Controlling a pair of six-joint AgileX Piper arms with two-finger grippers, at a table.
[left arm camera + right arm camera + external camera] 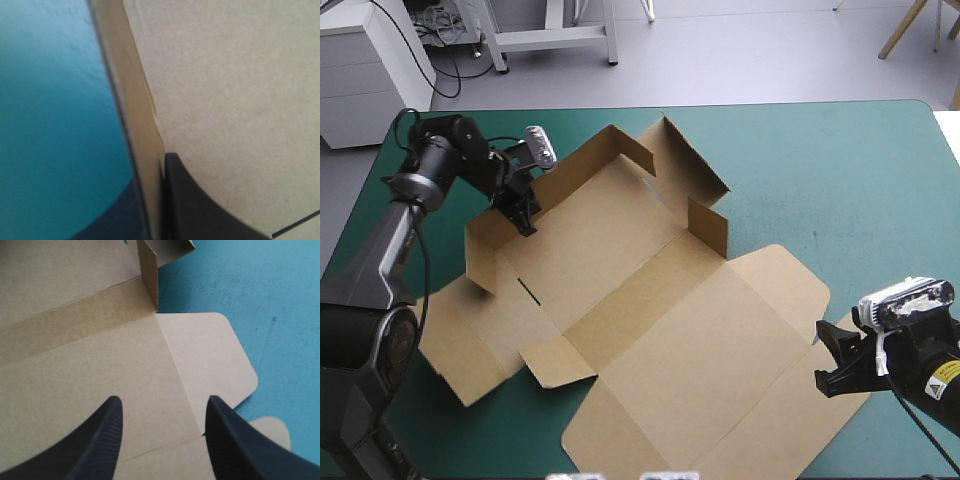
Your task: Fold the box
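With the box [660,320] half-formed left of the worktop's [840,170] middle, our left jaws clamped on its wall [575,160] toward the left edge and our right jaws spread over the flat lid [75,375], we judge it best to hold that wall upright and keep the right jaws clear above the lid.

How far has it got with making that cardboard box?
Roughly partway. Done: the brown box has its far walls standing. In hand: the left claw is pinching the left side wall upright. Left to do: the near flaps and the lid lie flat on the table, and the right claw hangs open over the lid, holding nothing.
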